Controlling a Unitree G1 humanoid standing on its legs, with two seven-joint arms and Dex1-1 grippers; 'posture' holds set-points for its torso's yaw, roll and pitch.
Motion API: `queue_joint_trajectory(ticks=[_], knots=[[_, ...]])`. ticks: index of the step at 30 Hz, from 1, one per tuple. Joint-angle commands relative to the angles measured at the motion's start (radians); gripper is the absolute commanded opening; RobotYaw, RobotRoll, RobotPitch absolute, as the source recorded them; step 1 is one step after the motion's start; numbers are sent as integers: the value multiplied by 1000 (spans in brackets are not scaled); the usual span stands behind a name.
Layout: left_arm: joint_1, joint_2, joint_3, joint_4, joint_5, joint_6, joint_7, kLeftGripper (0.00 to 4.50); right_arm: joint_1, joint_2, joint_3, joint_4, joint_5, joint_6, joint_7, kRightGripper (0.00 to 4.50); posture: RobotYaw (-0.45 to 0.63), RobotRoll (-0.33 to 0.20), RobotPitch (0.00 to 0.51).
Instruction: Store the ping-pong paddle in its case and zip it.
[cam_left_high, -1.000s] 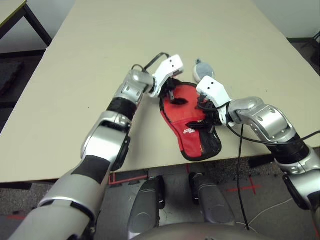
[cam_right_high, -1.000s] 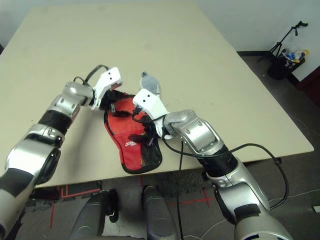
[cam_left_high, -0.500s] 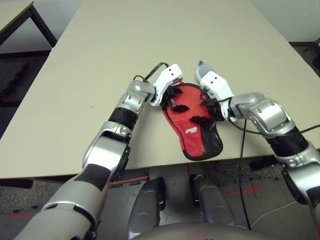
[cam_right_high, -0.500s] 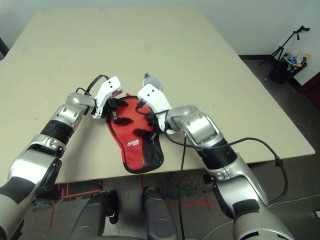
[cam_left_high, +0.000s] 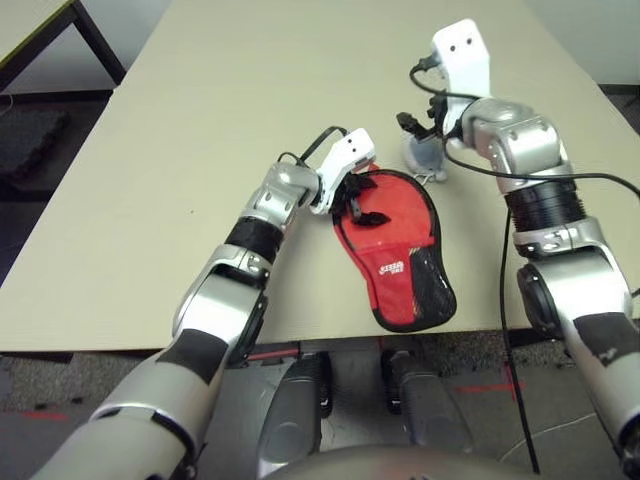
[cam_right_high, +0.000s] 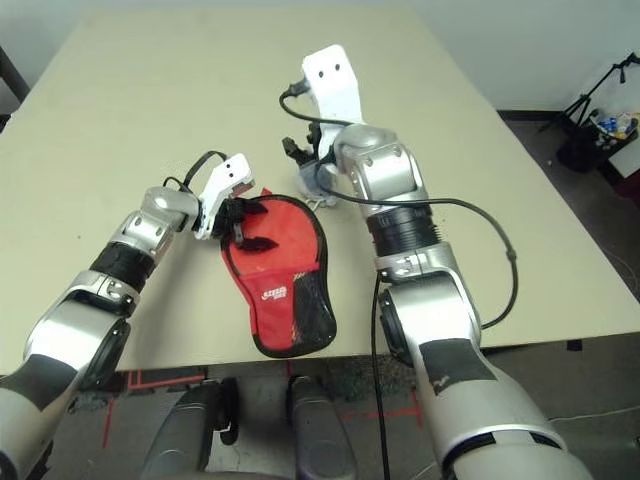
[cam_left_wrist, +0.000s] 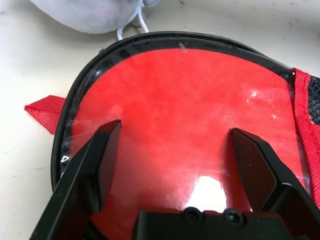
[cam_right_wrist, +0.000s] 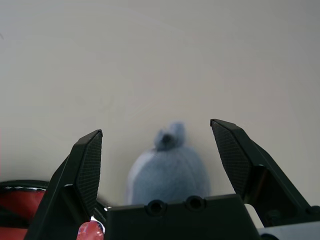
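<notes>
Lying flat near the desk (cam_left_high: 200, 150) edge, the case (cam_left_high: 395, 245) looks soft and light (best pinched by its zipper rim); left tool (cam_left_wrist: 175, 145) spread wide over it, right tool (cam_right_wrist: 160, 145) wide, empty

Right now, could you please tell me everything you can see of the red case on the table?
The case is a paddle-shaped pouch, red with a black zipper edge, a white logo and a black mesh pocket toward its narrow end. It lies flat near the front edge of the table, round end away from the robot. The left claw stands open over the round end. A small grey plush toy with a white cord lies just beyond it.
</notes>
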Motion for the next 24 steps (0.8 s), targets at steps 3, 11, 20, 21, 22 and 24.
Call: queue_joint_trajectory(ticks=[3,11,20,21,22,24], knots=[[54,2,-46,36,31,41,25,4493,-6,3,6,148,-59,-57,-19,4500,-81,0,178],[64,13,-47,16,29,51,26,4500,-13,6,-10,229,-77,-46,-14,4120,-68,0,174],[59,4,-54,31,32,42,35,4500,8,-32,8,190,-104,-12,13,1387,-80,0,172],[57,2,-54,34,32,42,36,4500,11,-41,14,179,-110,-6,19,1096,-80,0,172],[56,1,-55,36,31,42,36,4500,16,-50,22,167,-116,-1,25,777,-80,0,172],[54,-3,-57,40,32,41,37,4500,34,-77,39,127,-133,9,43,287,-99,0,171]])
